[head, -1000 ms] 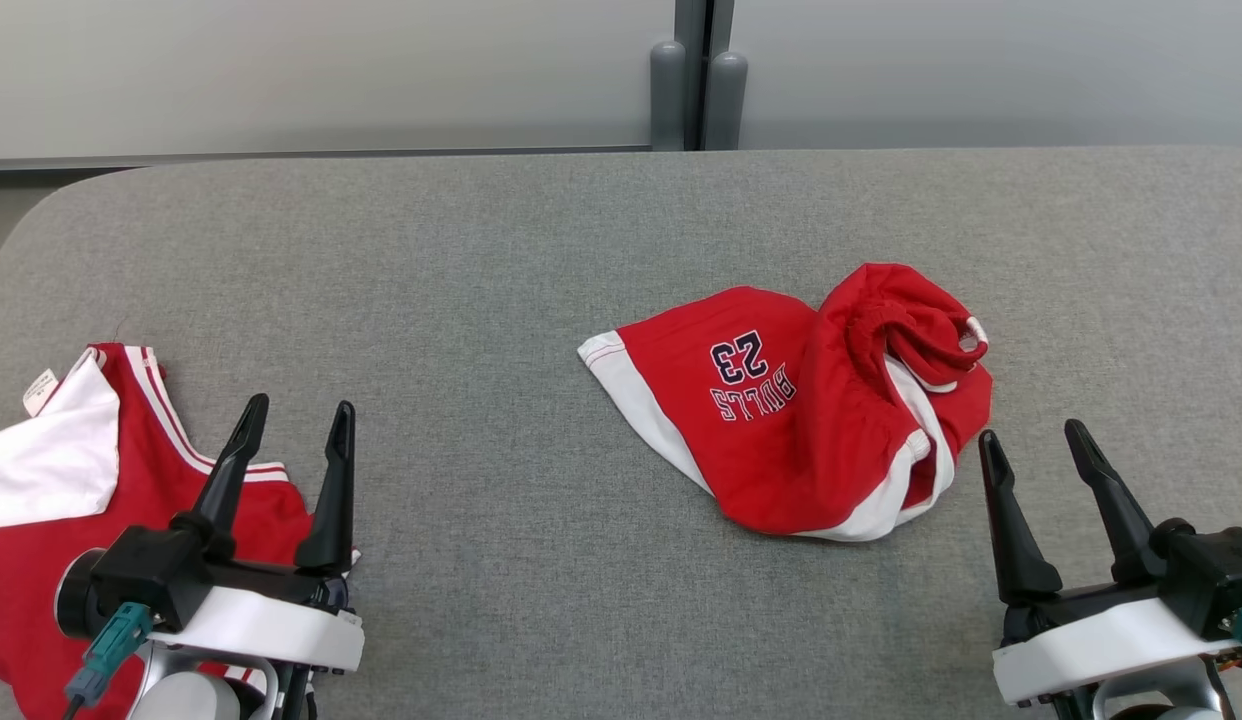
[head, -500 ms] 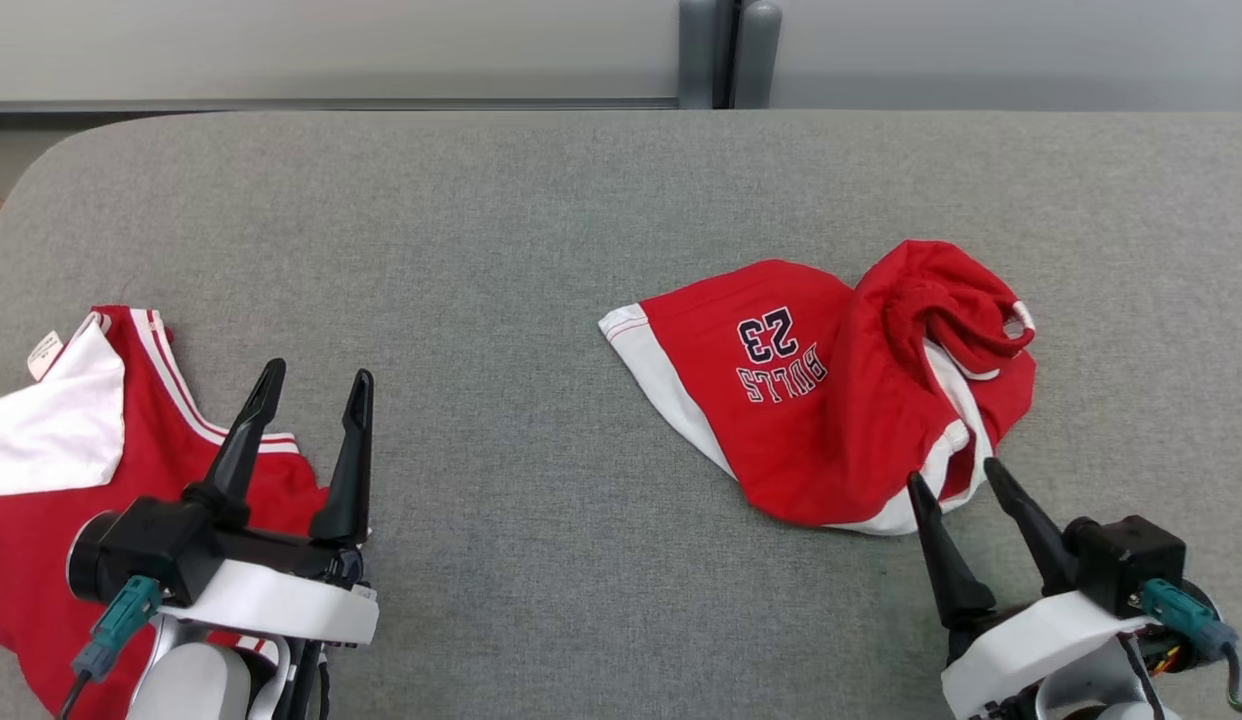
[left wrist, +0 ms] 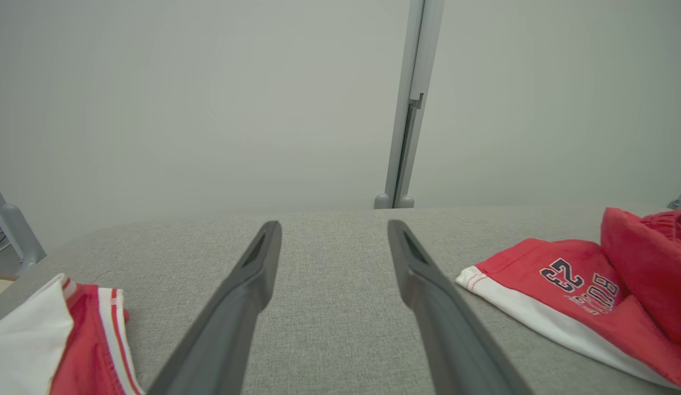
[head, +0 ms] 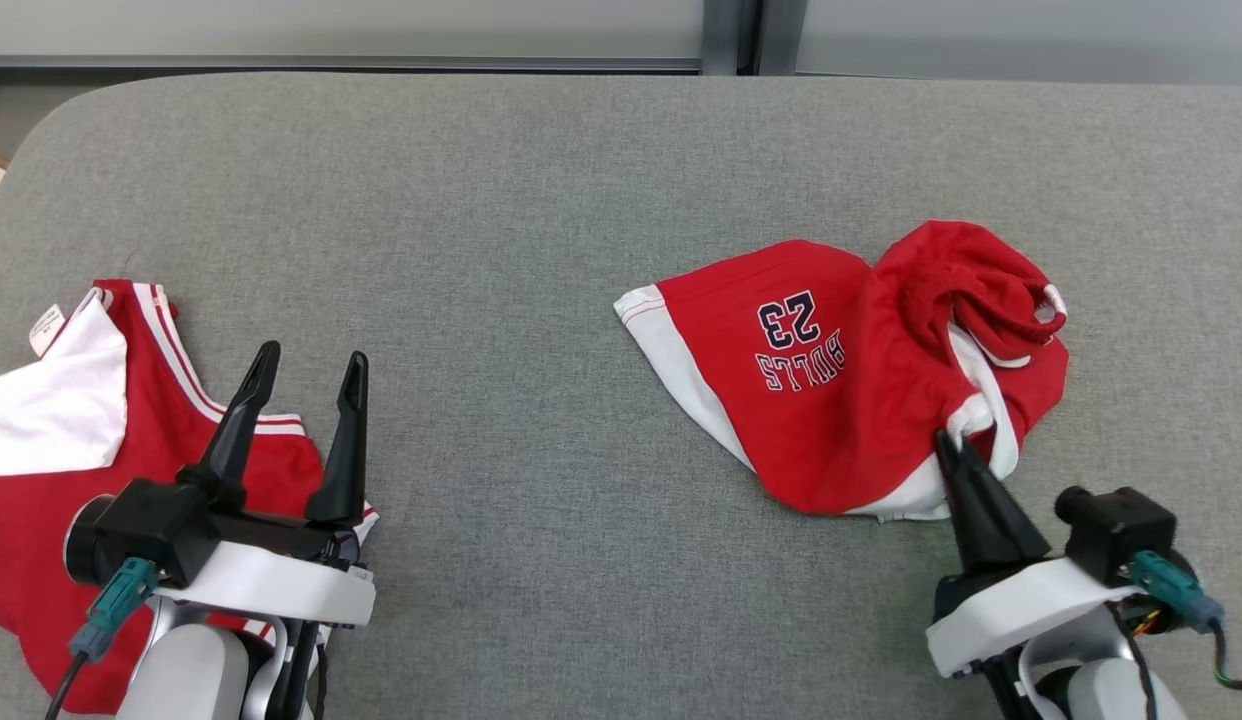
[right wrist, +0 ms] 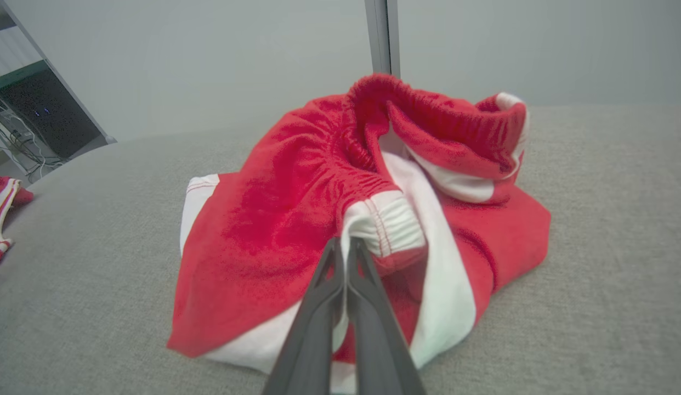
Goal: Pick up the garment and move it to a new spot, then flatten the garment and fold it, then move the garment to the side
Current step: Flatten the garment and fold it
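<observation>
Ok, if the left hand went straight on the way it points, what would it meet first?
Looks free: the left hand points over bare table, between jersey and shorts, toward the far wall. Depth is unclear.

Looks like a lab: grey fabric-covered table [head: 581,200], pale partition panels [left wrist: 209,109], cabled equipment rack [right wrist: 50,118].

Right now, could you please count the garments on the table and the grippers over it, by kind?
Garments: 2, the red shorts and the red and white top.
Grippers: 2, the left gripper open, the right gripper shut on the white trim of the shorts.
Total: 4.
</observation>
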Robot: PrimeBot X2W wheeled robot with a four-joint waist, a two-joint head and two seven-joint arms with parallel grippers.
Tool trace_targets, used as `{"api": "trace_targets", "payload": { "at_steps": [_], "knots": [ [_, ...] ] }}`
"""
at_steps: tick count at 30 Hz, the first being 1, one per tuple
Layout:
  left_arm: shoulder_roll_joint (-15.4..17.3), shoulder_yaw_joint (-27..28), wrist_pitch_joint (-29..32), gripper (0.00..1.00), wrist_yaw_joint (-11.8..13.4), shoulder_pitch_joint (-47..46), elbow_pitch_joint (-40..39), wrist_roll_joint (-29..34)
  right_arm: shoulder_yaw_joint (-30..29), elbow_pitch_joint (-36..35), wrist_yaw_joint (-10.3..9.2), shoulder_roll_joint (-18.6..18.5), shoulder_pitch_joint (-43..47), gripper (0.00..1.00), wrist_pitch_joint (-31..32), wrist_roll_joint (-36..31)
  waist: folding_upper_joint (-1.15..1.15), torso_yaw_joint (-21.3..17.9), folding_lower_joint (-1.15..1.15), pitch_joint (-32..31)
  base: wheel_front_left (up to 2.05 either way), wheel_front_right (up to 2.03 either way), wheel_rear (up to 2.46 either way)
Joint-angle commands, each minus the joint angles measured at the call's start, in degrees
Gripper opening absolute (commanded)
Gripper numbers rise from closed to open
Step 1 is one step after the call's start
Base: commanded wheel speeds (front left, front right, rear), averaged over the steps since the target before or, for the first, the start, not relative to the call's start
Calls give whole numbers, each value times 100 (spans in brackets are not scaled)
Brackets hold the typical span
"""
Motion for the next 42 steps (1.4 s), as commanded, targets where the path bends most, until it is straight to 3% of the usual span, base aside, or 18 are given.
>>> {"api": "trace_targets", "payload": {
  "at_steps": [1, 11, 18, 19, 20, 21, 29, 42],
  "knots": [
    [16, 31, -24, 100, 1, -38, 8, 8, -93, -175, -2, 2, 52, 0, -94, -99, 0, -24, 0, -21, 0, 0, 0],
    [35, 71, -36, 100, 19, 70, 4, -24, -1048, -965, -2, 140, 688, 0, -103, -343, 0, -189, 0, -101, 0, 0, 0],
    [55, 57, -42, 100, -1, 63, 0, -42, -1414, -338, -2, 164, 1043, 0, -247, 48, 0, -239, 0, -112, 0, 0, 0],
    [59, 57, -43, 100, -1, 65, 3, -44, -1381, -198, -2, 164, 1043, 30, -244, 37, 0, -249, 0, -112, 0, 0, 0],
    [59, 56, -43, 100, -3, 63, 6, -47, -1355, -107, -2, 163, 990, 81, -326, 90, 0, -253, 0, -114, 0, 0, 0],
    [65, 54, -44, 100, -4, 64, 13, -53, -1340, -20, -2, 162, 947, 100, -364, 94, 0, -260, 0, -118, 0, 0, 0],
    [77, 87, -43, 100, 69, 213, 52, -63, -1185, -365, -2, 165, 887, 100, -620, -112, 0, -313, 0, -355, 0, 0, 0],
    [15, -29, 76, 100, 229, 659, 12, -91, -756, -1302, -2, 122, 830, 100, -13, -512, 0, -194, 0, -882, 0, 0, 0]
  ]
}}
